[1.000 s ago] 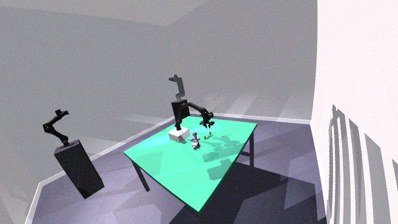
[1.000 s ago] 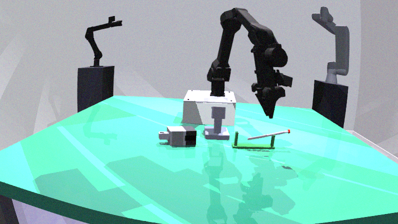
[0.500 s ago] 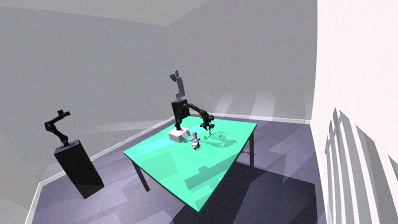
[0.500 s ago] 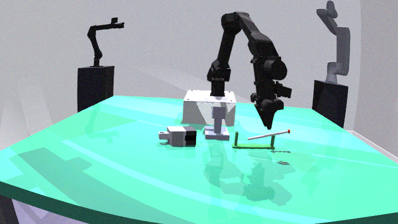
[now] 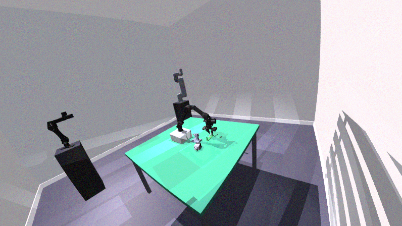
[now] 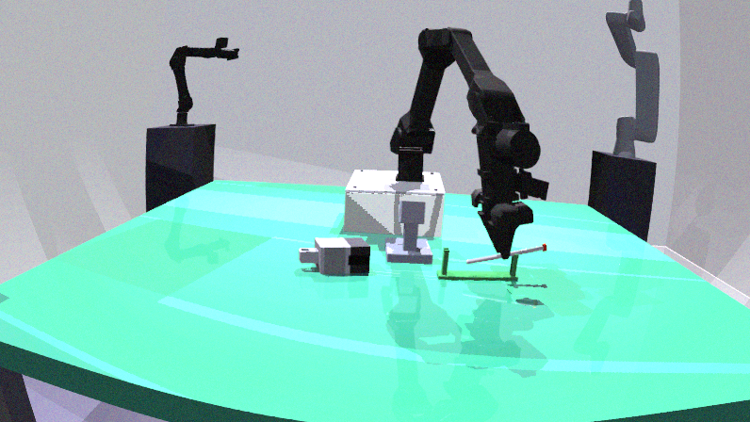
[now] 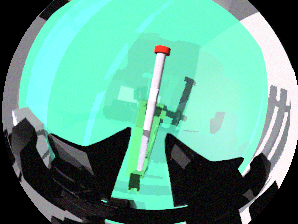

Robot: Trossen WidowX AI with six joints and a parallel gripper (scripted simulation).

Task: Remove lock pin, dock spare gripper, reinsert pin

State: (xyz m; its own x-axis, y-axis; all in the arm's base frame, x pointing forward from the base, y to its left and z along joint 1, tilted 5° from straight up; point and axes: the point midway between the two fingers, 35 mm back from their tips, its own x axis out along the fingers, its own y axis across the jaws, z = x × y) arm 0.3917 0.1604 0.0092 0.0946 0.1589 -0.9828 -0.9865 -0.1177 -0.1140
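The lock pin [image 6: 529,251] [image 7: 156,75], white with a red head, lies tilted over the green rack [image 6: 475,277] [image 5: 208,138], its red end higher and beyond the right post. My gripper [image 6: 504,255] [image 7: 149,132] points down, part open, with its fingertips on either side of the pin's shaft. The wrist view shows gaps between the pin and both fingers. The grey mount [image 6: 413,212] [image 5: 196,138] stands upright left of the rack; no pin shows in its block. The spare gripper [image 6: 335,256] [image 5: 197,147], grey and black, lies on its side left of the mount, its spigot pointing left.
The arm's white base box [image 6: 366,212] [image 5: 180,136] stands behind the mount on the green table [image 6: 262,366] [image 5: 180,174]. The rack's right upright post is close to the fingers. Two other arms stand on dark pedestals [image 6: 181,162] [image 6: 622,183] beyond the table.
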